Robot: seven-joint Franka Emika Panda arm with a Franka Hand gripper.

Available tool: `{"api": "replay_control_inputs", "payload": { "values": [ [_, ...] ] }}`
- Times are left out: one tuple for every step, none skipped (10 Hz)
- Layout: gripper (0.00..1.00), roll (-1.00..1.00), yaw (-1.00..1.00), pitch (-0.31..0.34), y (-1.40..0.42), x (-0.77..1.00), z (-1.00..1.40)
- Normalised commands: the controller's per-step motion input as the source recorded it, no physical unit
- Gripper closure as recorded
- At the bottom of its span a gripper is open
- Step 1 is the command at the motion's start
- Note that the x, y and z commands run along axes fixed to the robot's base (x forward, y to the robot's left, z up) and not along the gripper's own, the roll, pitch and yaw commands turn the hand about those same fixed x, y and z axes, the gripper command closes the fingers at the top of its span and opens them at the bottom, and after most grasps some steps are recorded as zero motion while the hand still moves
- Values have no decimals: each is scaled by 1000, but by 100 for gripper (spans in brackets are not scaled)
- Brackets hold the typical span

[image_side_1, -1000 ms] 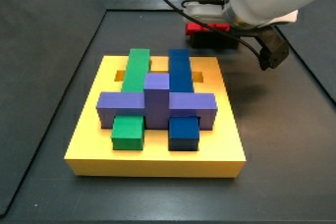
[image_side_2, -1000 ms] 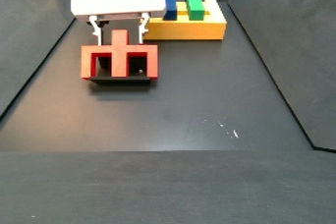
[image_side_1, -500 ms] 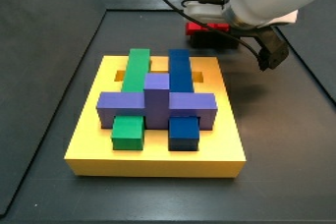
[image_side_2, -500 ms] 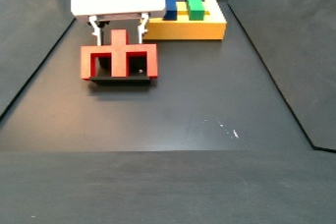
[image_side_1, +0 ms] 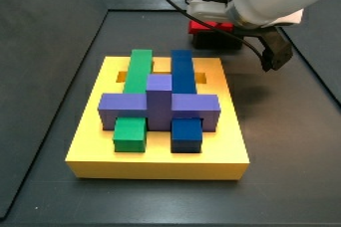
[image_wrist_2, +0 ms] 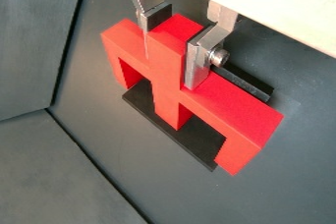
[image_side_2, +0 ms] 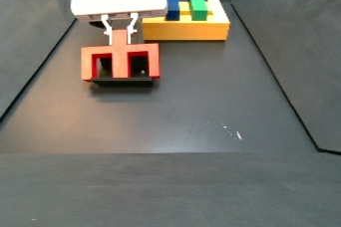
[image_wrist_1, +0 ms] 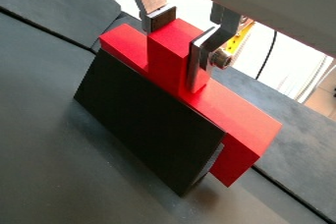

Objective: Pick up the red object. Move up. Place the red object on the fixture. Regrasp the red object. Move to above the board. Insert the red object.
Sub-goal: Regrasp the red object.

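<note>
Wrist views both show the gripper (image_wrist_1: 182, 39) with its silver fingers (image_wrist_2: 199, 59) bracketing the raised central rib of the red object (image_wrist_2: 184, 95), which rests on the fixture (image_wrist_1: 138, 125). Contact is probable but unconfirmed. Risk: an off-centre closure could skew the piece, spoiling alignment over the board (image_side_1: 160, 146).

Red object (image_wrist_1: 184, 90) smooth matt plastic; gripper (image_wrist_1: 184, 33) jaws brushed metal; floor (image_side_2: 200, 121) matt dark.
</note>
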Motion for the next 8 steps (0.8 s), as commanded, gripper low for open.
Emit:
{"api": "replay_control_inputs", "payload": {
  "values": [
    [100,0,0,0,0,0,0],
    [100,0,0,0,0,0,0],
    [100,0,0,0,0,0,0],
    [100,0,0,0,0,0,0],
    [100,0,0,0,0,0,0],
    [100,0,0,0,0,0,0],
    [100,0,0,0,0,0,0],
    [100,0,0,0,0,0,0]
  ]
}}
